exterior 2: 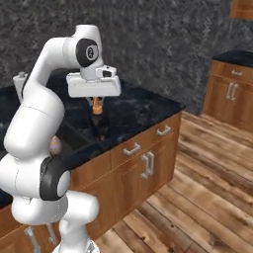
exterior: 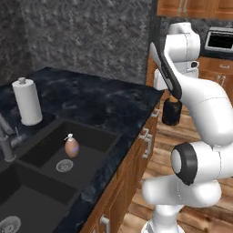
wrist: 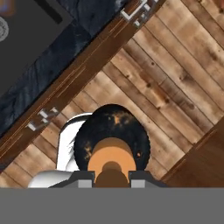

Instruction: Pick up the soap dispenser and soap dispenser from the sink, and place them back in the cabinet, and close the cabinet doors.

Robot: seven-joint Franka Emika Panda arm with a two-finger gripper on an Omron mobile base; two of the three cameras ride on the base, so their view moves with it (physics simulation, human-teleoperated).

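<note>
My gripper [exterior 2: 97,104] is shut on the tan pump of the black soap dispenser [exterior 2: 100,124], which hangs upright under it. In the left base view the black dispenser [exterior: 172,113] hangs beyond the counter's end, above the wooden floor. The hand view looks straight down on that bottle [wrist: 111,135] between my fingertips, with floor planks beneath. The peach-orange soap dispenser [exterior: 71,147] stands upright in the far basin of the black sink [exterior: 98,136], next to a steel drain. Its top also peeks out behind my arm [exterior 2: 55,145]. The cabinet and its doors are in view.
A white paper-towel roll [exterior: 27,101] stands on the dark counter behind the sink, by the grey faucet [exterior: 7,145]. Wooden drawer fronts with grey handles [exterior 2: 132,148] line the counter's face. A second wooden counter unit [exterior 2: 232,94] stands across the plank floor.
</note>
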